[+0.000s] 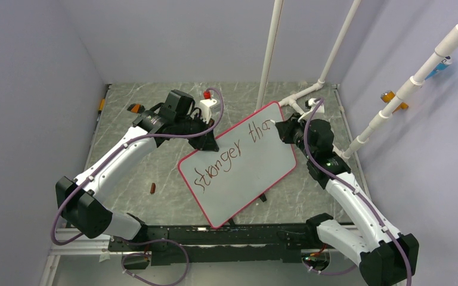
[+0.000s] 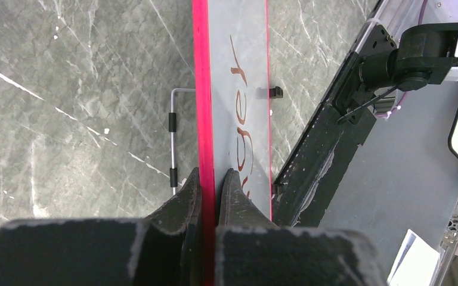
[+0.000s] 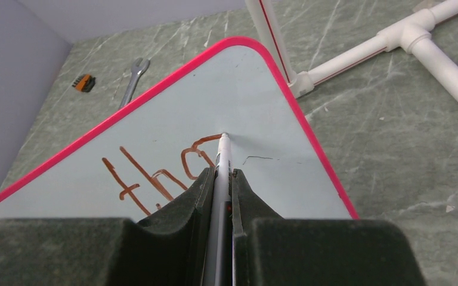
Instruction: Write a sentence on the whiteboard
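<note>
**Handwriting at "stronger tha", marker [image 3: 222, 156] tip on the whiteboard [image 1: 250, 185]**

The whiteboard sits skewed across the middle of the table [image 1: 149, 161]. One rounded corner points toward the arm bases and the opposite corner toward the white pipe frame [image 1: 310, 95]. The sentence [image 1: 226, 158] on it so far reads "stronger tha" in loose dark-red letters, climbing from the board's left corner toward its far corner.

The left pincer [image 2: 210, 177] is closed on the whiteboard's pink-red rim, one finger on each face, just beside the letters "ger". In the left wrist view a thin wire stand [image 2: 173, 143] with black sleeves shows just beside that rim, on the board's unwritten side.

The right pincer [image 3: 219, 176] is clamped around the white marker over the board's far corner. The marker's tip touches the white surface at the top of the "a", the last letter written.

A wrench [image 3: 132, 74] lies on the table just beyond the whiteboard's rim, with a small orange and black item [image 3: 84, 81] near it. A small dark-red piece [image 1: 152, 188] lies on the table left of the whiteboard, apart from it.
</note>
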Robot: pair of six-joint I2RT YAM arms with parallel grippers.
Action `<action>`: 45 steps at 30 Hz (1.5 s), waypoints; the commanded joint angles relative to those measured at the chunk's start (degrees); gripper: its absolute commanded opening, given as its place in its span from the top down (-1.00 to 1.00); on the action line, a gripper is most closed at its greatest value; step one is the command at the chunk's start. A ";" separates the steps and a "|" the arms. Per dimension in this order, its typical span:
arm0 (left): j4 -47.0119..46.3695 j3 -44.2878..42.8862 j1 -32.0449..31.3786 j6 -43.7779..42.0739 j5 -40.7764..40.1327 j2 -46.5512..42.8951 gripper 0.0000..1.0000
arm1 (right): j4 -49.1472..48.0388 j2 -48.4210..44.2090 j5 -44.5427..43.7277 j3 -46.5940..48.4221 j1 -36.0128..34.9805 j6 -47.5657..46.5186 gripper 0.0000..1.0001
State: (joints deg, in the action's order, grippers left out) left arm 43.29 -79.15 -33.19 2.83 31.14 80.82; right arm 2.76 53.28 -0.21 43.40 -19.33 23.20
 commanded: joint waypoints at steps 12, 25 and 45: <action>-2.54 -0.05 -0.43 -11.85 -11.35 -0.23 1.00 | 3.44 -1.90 -2.66 5.73 0.39 -3.57 1.00; -2.50 -0.11 -0.53 -11.93 -11.36 -0.13 1.00 | 2.85 0.17 4.03 8.27 0.50 -2.73 1.00; -2.48 -0.06 -0.62 -11.92 -11.36 -0.22 1.00 | 2.68 2.10 3.46 6.22 0.44 -3.09 1.00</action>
State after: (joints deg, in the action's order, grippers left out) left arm 43.03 -79.15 -33.41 2.83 31.16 80.82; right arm 7.25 56.64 3.09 50.57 -19.14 20.56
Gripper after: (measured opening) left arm 0.072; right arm 0.147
